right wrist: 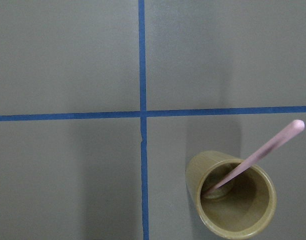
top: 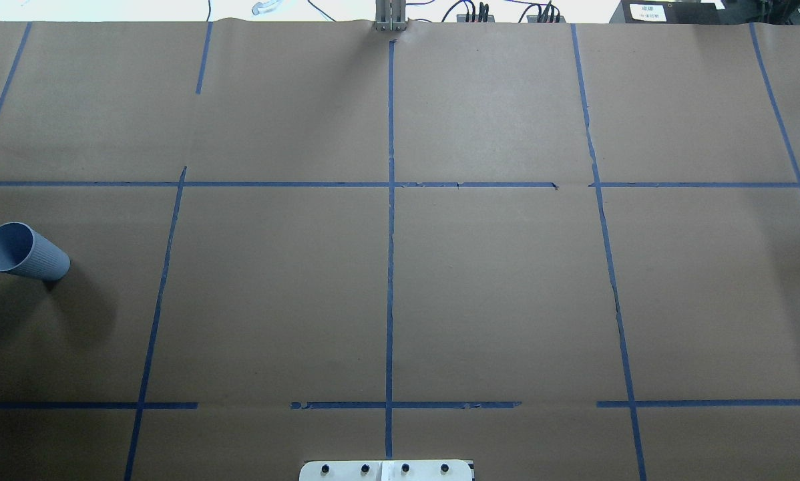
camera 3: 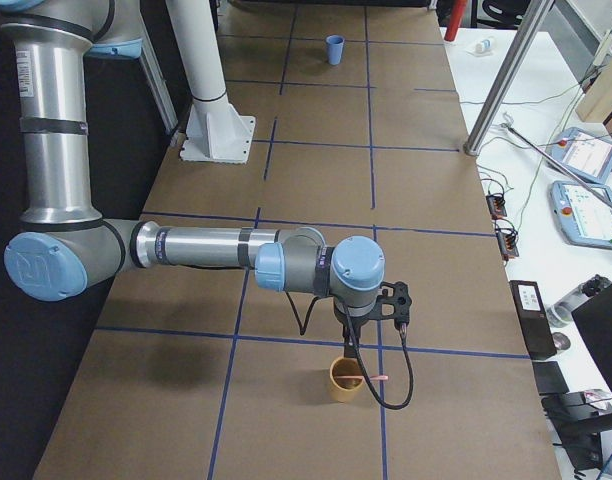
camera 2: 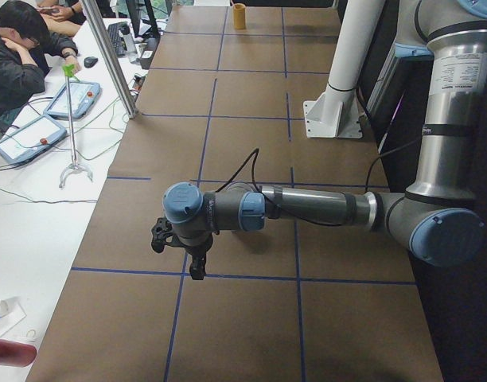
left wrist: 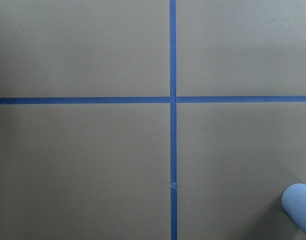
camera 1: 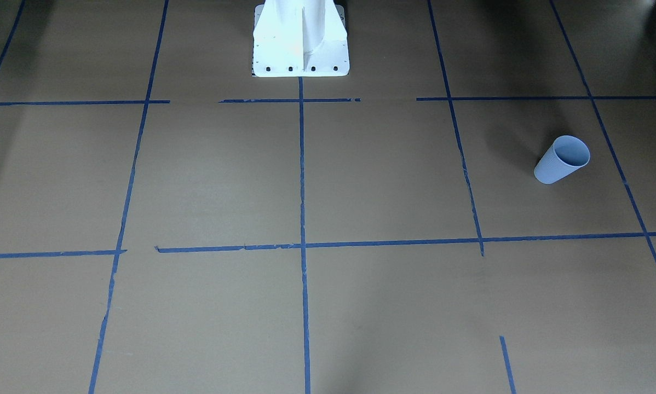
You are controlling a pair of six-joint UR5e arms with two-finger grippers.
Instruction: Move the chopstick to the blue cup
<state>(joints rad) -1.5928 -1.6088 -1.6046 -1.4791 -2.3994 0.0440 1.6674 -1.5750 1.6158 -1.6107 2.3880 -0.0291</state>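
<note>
The blue cup [camera 1: 562, 158] stands upright on the brown paper table, at the left edge of the overhead view [top: 23, 252] and small and far in the exterior right view [camera 3: 334, 48]. Its ribbed side shows at the bottom right corner of the left wrist view [left wrist: 300, 207]. One pink chopstick [right wrist: 258, 155] leans inside a tan cup [right wrist: 233, 197]. My right gripper [camera 3: 348, 345] hangs just above that tan cup [camera 3: 346, 378]. My left gripper [camera 2: 197, 270] hovers well above the table. I cannot tell whether either gripper is open or shut.
The white robot pedestal [camera 1: 300, 49] stands at the table's middle edge. Blue tape lines grid the table. A person [camera 2: 21, 48] sits at a side bench with teach pendants [camera 2: 29, 135]. More pendants [camera 3: 586, 210] and a metal post [camera 3: 501, 75] lie past the other side.
</note>
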